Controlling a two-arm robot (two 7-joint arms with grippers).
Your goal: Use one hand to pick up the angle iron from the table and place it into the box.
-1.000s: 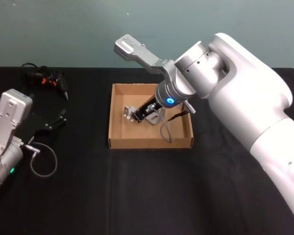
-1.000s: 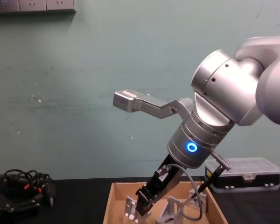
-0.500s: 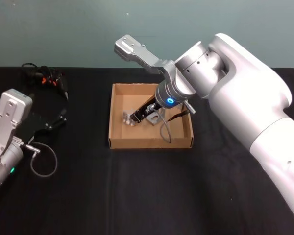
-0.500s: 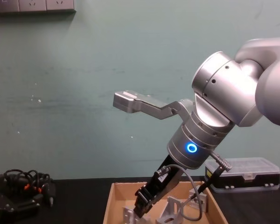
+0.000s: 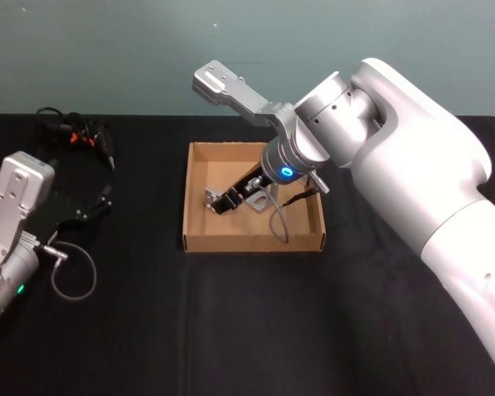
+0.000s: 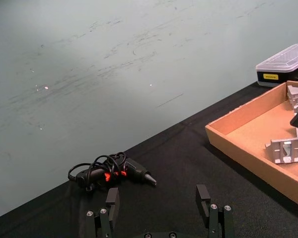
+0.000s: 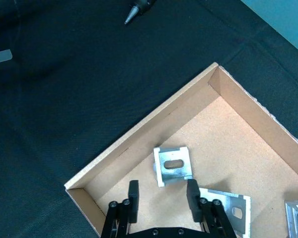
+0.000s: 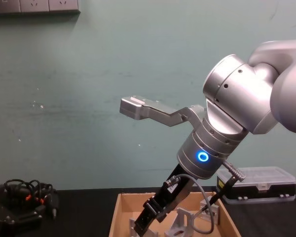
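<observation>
Silver angle iron lies flat on the box floor near its left wall, just ahead of the right tool, whose fingers stand apart and empty. Left tool is parked, spread, at the tabletop's left edge.

Right tool base cut off; box corner cropped.

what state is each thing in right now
right gripper: jaws open, empty, above the box floor
angle iron: released, lying in the box
box: lidless, holding several brackets
left gripper: jaws open, empty, idle over the table
</observation>
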